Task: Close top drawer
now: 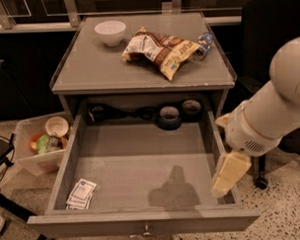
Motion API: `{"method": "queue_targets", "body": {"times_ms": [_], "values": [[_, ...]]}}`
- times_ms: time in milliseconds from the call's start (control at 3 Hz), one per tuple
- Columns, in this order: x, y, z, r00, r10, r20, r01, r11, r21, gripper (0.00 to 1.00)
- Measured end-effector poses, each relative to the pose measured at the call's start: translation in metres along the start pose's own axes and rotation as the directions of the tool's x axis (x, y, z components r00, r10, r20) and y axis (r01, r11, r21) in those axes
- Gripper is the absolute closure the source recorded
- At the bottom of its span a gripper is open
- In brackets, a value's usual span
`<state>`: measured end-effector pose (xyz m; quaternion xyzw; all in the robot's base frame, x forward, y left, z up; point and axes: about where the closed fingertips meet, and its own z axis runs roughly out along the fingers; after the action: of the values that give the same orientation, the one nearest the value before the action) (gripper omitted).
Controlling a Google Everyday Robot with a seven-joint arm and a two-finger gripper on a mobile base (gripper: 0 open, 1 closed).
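Observation:
The top drawer (143, 222) of the grey cabinet is pulled far out. Its flat front panel sits at the bottom of the camera view with a small round metal knob (145, 234). A small white packet (81, 193) lies in its front left corner. Two tape rolls (168, 116) and a black cable (110, 113) lie at its back. My gripper (226, 181), cream-coloured, hangs from the white arm (273, 112) over the drawer's right wall near the front corner, above the drawer floor.
On the cabinet top (99, 69) stand a white bowl (110, 32), a crumpled snack bag (160, 50) and a small bottle (204, 42). A clear plastic bin (40, 145) with a cup stands on the floor at left. A black office chair (270, 38) stands at right.

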<state>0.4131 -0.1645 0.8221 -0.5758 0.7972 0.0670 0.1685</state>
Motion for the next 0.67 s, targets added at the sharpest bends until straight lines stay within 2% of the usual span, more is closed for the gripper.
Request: {"method": "queue_targets", "body": {"times_ms": [333,667], "values": [[0.001,0.018,0.049,1.0,0.02,0.021,-0.019,0.9997,-0.012,0.0],[0.001,0.031,0.085,1.0,0.021,0.023,-0.022,0.9997,0.012,0.0]]}}
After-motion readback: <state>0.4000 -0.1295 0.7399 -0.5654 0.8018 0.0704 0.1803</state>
